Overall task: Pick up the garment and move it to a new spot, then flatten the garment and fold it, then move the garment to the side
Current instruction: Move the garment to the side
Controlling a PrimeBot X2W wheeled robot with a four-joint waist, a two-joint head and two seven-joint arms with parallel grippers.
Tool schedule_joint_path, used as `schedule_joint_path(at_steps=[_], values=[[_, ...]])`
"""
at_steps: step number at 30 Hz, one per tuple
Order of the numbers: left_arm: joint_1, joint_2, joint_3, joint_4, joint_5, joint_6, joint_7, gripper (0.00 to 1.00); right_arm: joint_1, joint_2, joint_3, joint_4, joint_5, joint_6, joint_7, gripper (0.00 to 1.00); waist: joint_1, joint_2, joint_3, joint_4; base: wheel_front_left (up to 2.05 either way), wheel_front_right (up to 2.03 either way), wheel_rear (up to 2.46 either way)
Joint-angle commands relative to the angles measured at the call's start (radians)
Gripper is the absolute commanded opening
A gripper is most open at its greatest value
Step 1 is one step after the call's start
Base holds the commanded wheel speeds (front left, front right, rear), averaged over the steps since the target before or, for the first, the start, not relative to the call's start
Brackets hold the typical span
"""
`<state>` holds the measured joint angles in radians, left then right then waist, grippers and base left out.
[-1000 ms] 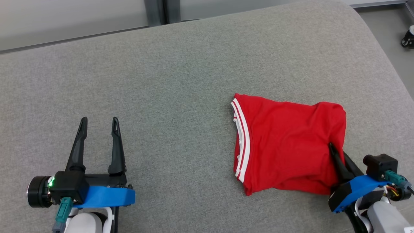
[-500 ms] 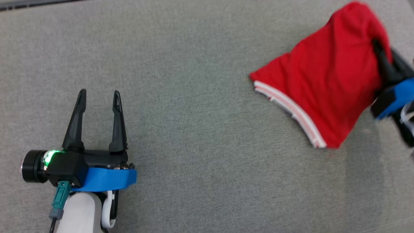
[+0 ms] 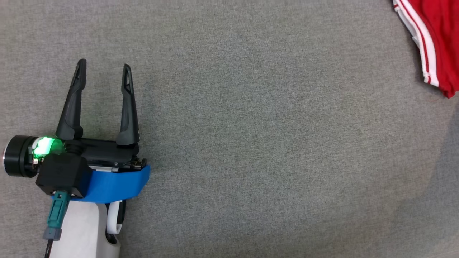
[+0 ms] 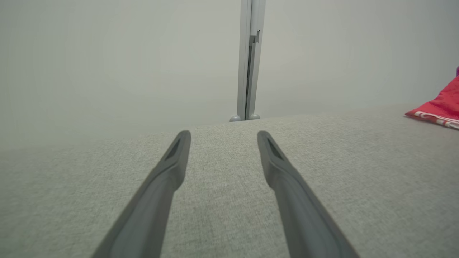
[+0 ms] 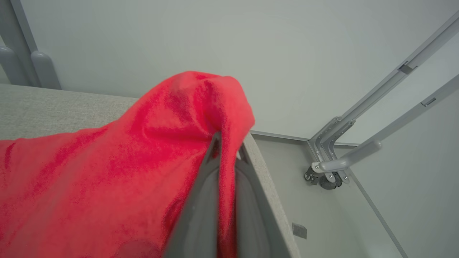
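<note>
Where the head camera looks down, the left gripper sits nearest at lower left, its dark fingers spread wide over bare grey padding, a green light glowing at its wrist. Far across the padding, at the top right corner, lies the white-striped edge of the red garment. The left wrist view adds the level sight: the same parted fingers, empty, with the garment's edge low on the padding at far right and a metal post against the wall beyond. The right wrist view supplies the grip: the right gripper is clamped on a raised fold of the garment, and the cloth drapes down to the left.
</note>
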<state>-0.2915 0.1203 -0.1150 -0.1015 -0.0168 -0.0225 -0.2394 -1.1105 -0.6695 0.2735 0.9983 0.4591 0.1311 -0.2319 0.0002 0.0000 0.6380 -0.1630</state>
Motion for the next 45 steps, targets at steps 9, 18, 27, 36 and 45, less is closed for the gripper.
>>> schedule_joint_path(at_steps=[9,18,27,36,45], values=[[-0.029,0.012,-0.01,-0.03,0.006,0.008,0.015,1.0,-0.082,0.018,0.036,0.176,-0.009,-0.001,-0.002,0.0,-0.0002,0.0,0.021,-0.006,0.0,0.0,0.0],[-0.012,0.02,-0.006,-0.037,-0.007,0.018,0.017,1.0,-0.117,0.031,0.045,0.25,-0.005,-0.001,-0.009,1.0,-0.0002,0.0,0.011,-0.009,0.0,0.0,0.0],[0.033,0.005,0.015,0.028,-0.053,0.034,-0.011,1.0,-0.088,0.045,0.067,0.168,-0.035,0.0,-0.033,1.0,-0.0002,0.0,-0.109,0.003,0.0,0.0,0.0],[0.125,-0.016,0.036,0.088,-0.099,0.049,-0.025,1.0,0.124,0.128,-0.022,-0.246,-0.096,0.0,-0.034,1.0,-0.0002,0.0,-0.284,0.034,0.0,0.0,0.0],[0.226,-0.037,0.058,0.133,-0.132,0.051,-0.026,1.0,0.416,0.234,-0.024,-0.467,-0.126,0.0,-0.034,1.0,-0.0002,0.0,-0.431,0.072,0.0,0.0,0.0]])
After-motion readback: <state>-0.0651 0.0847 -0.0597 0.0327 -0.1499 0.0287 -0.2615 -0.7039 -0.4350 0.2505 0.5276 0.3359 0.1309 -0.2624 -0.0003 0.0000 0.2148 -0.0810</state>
